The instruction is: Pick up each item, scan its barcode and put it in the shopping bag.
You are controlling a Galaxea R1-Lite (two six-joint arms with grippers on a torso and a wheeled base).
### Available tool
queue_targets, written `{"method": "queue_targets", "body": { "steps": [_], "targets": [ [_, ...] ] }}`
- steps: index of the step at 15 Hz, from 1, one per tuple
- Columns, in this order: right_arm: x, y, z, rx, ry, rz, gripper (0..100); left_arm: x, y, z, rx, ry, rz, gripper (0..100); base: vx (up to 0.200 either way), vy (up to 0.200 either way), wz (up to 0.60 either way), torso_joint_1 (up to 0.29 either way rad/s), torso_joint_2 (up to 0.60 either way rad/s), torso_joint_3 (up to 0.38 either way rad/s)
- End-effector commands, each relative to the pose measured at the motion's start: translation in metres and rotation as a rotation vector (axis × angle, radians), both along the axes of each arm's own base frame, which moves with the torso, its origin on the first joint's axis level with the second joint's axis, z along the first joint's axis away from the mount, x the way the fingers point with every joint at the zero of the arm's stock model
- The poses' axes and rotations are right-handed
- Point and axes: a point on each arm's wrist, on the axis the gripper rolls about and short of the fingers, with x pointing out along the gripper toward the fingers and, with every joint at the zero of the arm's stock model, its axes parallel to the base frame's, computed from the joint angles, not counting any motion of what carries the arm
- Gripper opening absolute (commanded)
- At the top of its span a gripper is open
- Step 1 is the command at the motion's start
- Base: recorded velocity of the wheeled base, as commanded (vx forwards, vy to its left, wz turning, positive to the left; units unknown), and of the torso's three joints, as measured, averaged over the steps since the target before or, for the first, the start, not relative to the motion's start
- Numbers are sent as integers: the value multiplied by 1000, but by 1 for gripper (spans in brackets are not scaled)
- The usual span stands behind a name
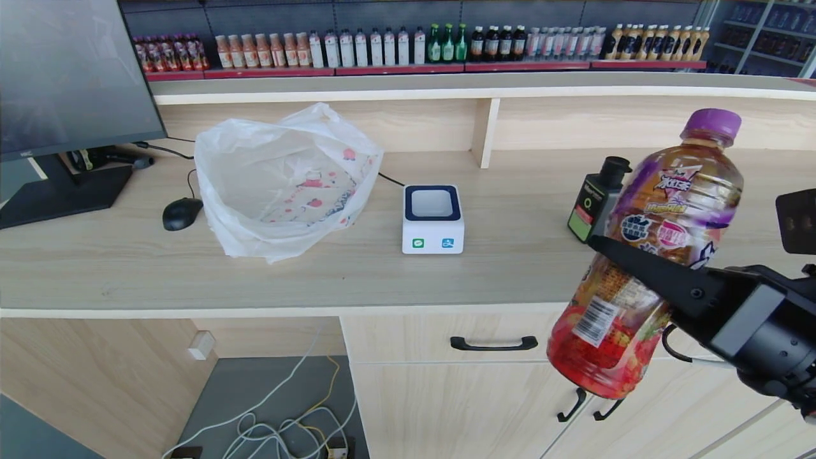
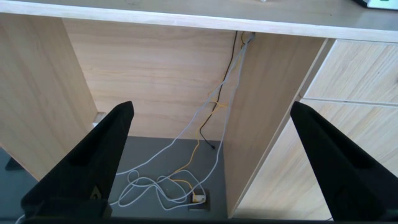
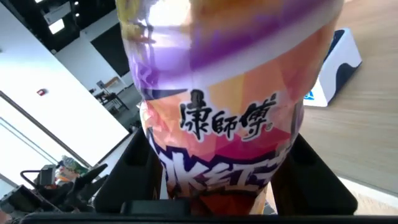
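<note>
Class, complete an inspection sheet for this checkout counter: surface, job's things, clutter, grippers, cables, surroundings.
Surface: wooden counter.
Job's things: drink bottle tilted in the air, barcode toward the head camera; open shopping bag left of the scanner; dark-capped container standing on the counter.
Clutter: mouse, monitor.
Grippers: right gripper shut on the drink bottle; left gripper open, empty, about level with the counter top.
Cables: loose cables on the floor under the counter.
Surroundings: shelf of drinks behind; drawers below.

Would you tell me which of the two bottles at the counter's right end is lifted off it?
The clear plastic bottle with the purple cap, gripped tilted in the right hand; the small dark black-capped bottle stands on the wooden counter.
</note>
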Motion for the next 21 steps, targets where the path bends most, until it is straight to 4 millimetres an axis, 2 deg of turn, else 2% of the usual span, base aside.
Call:
{"method": "queue_targets", "body": {
  "steps": [1,6,9,12,14,18,21],
  "targets": [
    [-13,15,0,38,49,124,0,0,0,0,0,0,0,100,0,0,0,0,0,0],
    [-31,33,2,92,120,284,0,0,0,0,0,0,0,100,0,0,0,0,0,0],
    [-24,45,4,139,215,356,0,0,0,0,0,0,0,100,0,0,0,0,0,0],
    [-13,56,21,218,222,400,0,0,0,0,0,0,0,100,0,0,0,0,0,0],
    [-14,66,31,263,217,457,0,0,0,0,0,0,0,100,0,0,0,0,0,0],
    [-8,79,23,257,232,483,0,0,0,0,0,0,0,100,0,0,0,0,0,0],
    [-8,85,27,273,231,508,0,0,0,0,0,0,0,100,0,0,0,0,0,0]
  ]
}}
